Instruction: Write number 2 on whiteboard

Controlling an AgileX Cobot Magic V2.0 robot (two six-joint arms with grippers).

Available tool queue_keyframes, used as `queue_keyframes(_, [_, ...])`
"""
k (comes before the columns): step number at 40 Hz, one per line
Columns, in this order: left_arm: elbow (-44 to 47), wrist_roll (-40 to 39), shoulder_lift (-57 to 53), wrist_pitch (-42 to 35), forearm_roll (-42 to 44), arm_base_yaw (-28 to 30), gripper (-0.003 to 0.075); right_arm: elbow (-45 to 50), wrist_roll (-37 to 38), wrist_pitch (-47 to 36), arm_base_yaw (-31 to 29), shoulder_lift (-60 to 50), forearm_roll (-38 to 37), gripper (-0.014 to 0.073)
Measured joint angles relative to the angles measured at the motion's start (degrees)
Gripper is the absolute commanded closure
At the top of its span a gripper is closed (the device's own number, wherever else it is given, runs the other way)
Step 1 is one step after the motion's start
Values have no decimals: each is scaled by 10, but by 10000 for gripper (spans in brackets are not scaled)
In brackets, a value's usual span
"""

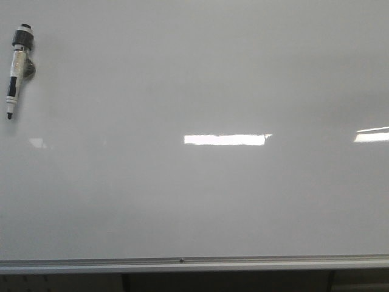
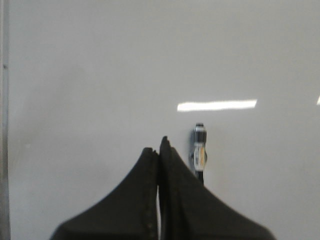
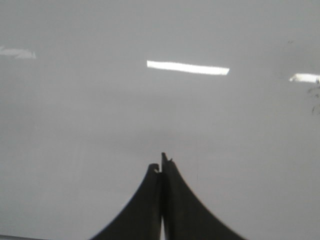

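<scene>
Front and wrist views, left to right. The marker (image 1: 16,68) is seen clinging upright at the upper left of the whiteboard (image 1: 200,201), tip down; no digit is yet visible. It is judged light, stiff and smooth, best gripped across the mid-barrel. The left gripper (image 2: 159,150), jaws pressed together and empty, is shown just beside the marker. The right gripper (image 3: 162,165), likewise closed and empty, faces bare board.
</scene>
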Motion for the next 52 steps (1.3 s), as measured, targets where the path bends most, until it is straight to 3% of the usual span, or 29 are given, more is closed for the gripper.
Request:
queue_keyframes(9, [0, 0, 63, 86, 0, 0, 740, 2, 0, 14, 0, 38, 0, 662])
queue_keyframes(21, [0, 0, 130, 96, 0, 0, 736, 14, 0, 35, 0, 65, -1, 627])
queue_keyframes(25, [0, 0, 152, 96, 0, 0, 640, 14, 0, 41, 0, 69, 0, 463])
queue_keyframes(29, [0, 0, 171, 95, -1, 0, 401, 14, 0, 49, 0, 70, 1, 197])
queue_keyframes(32, [0, 0, 181, 89, -5, -3, 237, 14, 0, 51, 0, 71, 1, 67])
queue_keyframes(34, [0, 0, 190, 82, -6, -13, 156, 14, 0, 52, 0, 71, 1, 38])
queue_keyframes(36, [0, 0, 198, 75, -8, -26, 127, 14, 0, 55, 0, 72, 1, 38])
queue_keyframes(43, [0, 0, 255, 38, -9, -78, 136, 14, 0, 61, 0, 73, 1, 45])
queue_keyframes(52, [0, 0, 372, -72, -9, -95, 136, 14, 0, 61, 0, 74, 2, 45])
